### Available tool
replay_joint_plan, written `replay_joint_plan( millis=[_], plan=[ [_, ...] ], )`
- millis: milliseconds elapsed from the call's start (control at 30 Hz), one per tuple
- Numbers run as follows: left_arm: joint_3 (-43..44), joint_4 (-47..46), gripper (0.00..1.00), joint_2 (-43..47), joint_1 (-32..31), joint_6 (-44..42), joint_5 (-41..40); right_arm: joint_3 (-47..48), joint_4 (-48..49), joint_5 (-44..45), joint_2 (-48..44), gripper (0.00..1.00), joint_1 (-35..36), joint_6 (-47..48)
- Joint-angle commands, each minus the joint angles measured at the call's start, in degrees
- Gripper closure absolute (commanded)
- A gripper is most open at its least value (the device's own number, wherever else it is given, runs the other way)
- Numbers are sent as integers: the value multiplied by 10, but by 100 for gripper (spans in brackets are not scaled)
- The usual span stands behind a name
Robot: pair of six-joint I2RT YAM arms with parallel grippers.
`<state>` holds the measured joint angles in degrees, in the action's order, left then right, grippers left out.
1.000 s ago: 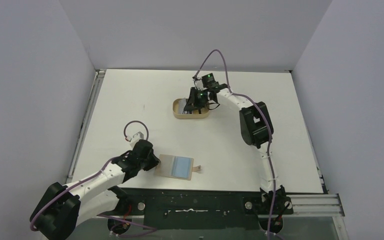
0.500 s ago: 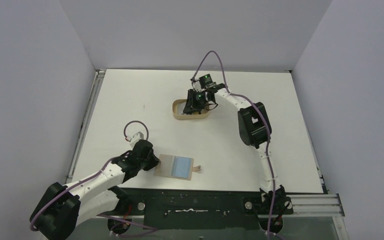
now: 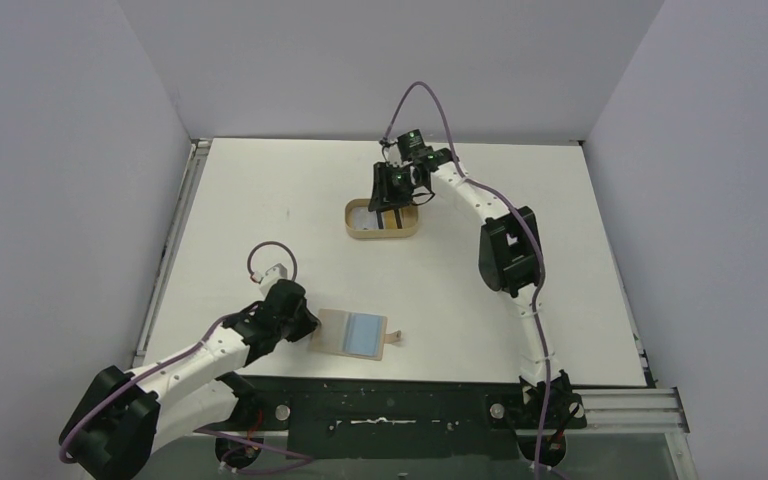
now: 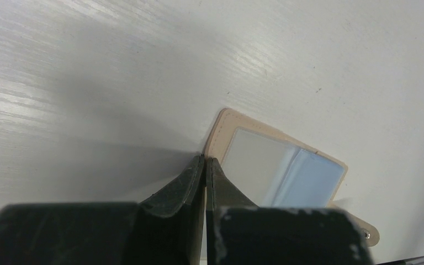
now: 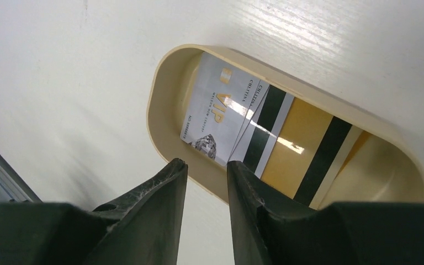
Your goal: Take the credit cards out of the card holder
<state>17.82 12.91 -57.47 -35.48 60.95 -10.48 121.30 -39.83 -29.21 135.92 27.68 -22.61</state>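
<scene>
Jaws of the right gripper a little apart and empty, hanging above the oval tray, credit cards fanned inside just beyond its tips, left gripper closed tight, tips at the corner of the card holder, blue card showing in its sleeve

My left pincer sits low, its fingers pressed flat together, forearm stretched out behind it. My right pincer points down, its fingers parted by a narrow gap, elbow bent behind it.
</scene>
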Motion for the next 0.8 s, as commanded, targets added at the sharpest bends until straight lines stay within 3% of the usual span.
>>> replay_joint_plan(
  millis=[0, 333, 767],
  plan=[
    [17, 42, 100, 8, 2, -17, -10, 43, -39, 25, -51, 66, -3, 23],
    [51, 81, 100, 40, 2, 14, -16, 34, -71, 36, -120, 66, 15, 22],
    [96, 83, 100, 77, -4, 64, -81, -272, 47, 70, -346, 67, 107, -73]
  ],
)
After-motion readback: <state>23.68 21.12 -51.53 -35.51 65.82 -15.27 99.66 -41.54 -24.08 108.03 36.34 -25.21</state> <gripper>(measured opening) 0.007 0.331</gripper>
